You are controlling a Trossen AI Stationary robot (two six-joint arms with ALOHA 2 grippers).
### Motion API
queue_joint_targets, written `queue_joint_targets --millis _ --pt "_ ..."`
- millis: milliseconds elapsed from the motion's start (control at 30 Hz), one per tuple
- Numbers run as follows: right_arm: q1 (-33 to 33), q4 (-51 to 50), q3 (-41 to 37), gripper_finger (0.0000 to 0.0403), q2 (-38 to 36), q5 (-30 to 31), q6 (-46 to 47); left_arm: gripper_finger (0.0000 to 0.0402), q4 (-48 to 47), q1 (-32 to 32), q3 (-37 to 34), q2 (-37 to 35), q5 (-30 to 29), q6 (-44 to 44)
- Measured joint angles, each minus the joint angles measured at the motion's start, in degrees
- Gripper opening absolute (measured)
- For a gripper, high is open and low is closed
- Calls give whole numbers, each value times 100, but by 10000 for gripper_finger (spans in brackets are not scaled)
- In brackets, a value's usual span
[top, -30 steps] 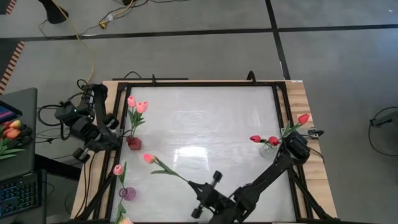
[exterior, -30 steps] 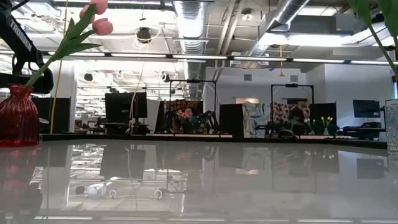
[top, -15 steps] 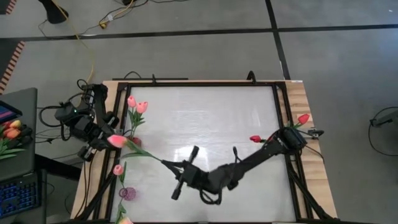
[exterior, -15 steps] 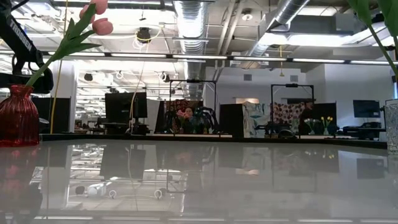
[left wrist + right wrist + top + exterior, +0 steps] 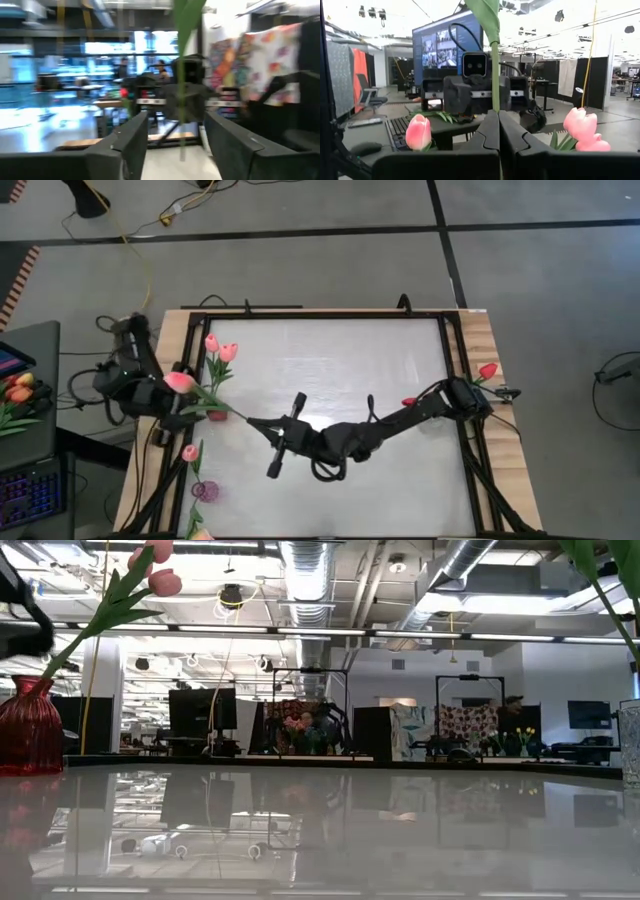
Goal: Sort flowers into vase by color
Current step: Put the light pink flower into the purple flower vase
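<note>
My right gripper reaches across the table toward its left edge, shut on a pink tulip with a long green stem. The bud hangs beside my left gripper. In the left wrist view that gripper is open, and the green stem stands between its fingers without touching them. A red vase at the far left holds two pink tulips by their stems. A small purple vase at the near left holds one pink tulip. My right gripper pinches the tulip's stem between its two fingertips, near the stem's cut end. The fingers come roughly level from the table's right side. The flower is lifted clear of the table, and its stem slants up from the fingertips toward the left edge, bud leading.
At the right edge a clear vase holds red tulips, partly behind my right arm; another red tulip shows beyond it. A black frame rims the white table. Orange tulips lie on a desk off the table's left.
My right gripper has carried the pink tulip from the near middle of the table toward the left edge and upward. The flower stays clear of the table, and its bud now lies beside my left gripper. My left arm has swung and turned a little.
</note>
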Motion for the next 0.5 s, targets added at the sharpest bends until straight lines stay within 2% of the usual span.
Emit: queue_joint_targets --millis 133,267,500 --pt "0 41 0 16 0 0 0 203 304 851 0 487 264 -173" --pt "0 42 0 16 2 0 -1 205 559 1710 13 897 1296 -522" --pt "0 40 0 16 2 0 -9 206 780 2866 302 1490 2544 -1026"
